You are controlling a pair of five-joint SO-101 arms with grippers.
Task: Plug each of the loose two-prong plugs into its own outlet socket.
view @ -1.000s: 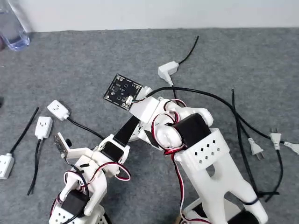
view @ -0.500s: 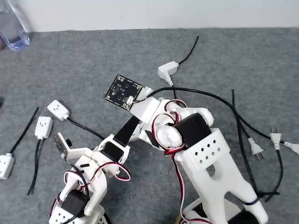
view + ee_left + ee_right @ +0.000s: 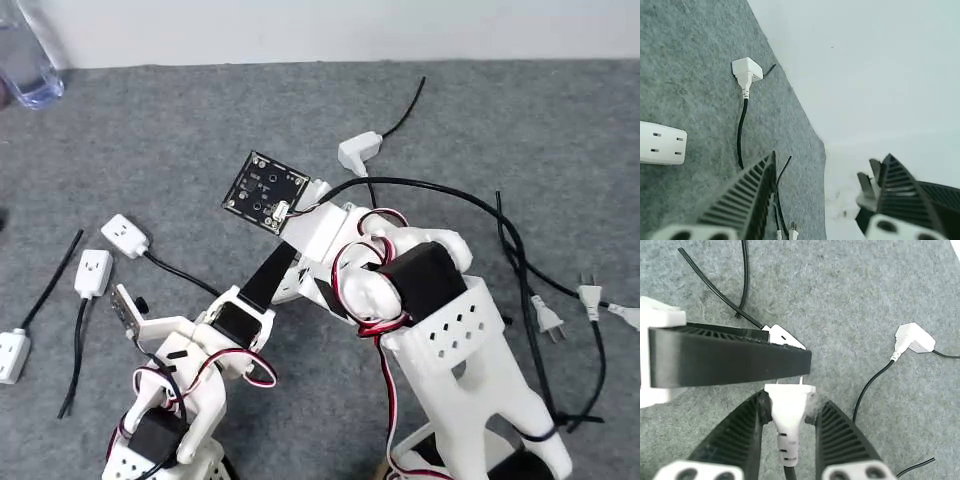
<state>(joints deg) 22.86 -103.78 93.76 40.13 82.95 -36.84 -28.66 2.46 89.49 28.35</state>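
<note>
**Right pincer pinches a plug, left pincer gapes wide**

A grey carpeted table (image 3: 500, 130) carries everything. In the high view the bulkier right arm (image 3: 440, 320) bends toward the middle of the table. The slimmer left arm (image 3: 190, 350) reaches up beside it. In the right wrist view, one long black finger (image 3: 730, 357) of the left arm lies across the scene.

The right gripper (image 3: 790, 401) is pinching a white two-prong plug (image 3: 786, 415) between its ribbed black fingers. The prongs point away from the wrist and end right at the edge of that long black finger. Past the finger shows the corner of a white outlet socket (image 3: 782, 336), mostly hidden. The left gripper (image 3: 830, 160) is spread wide, with nothing between its jaws.

Three more white sockets lie on the left part of the table, each on a black cord. The first socket (image 3: 125, 234) and the second socket (image 3: 93, 272) lie near each other. The third socket (image 3: 12, 355) lies at the table's left edge. A white angled cord end (image 3: 360, 152) lies near the top middle; whether it is a plug or a socket cannot be told.

Three loose plugs lie on the right side, well apart from the sockets. One plug (image 3: 545, 315) is just beside another plug (image 3: 590, 297). A clear bottle (image 3: 25, 60) stands in the top left corner.
</note>
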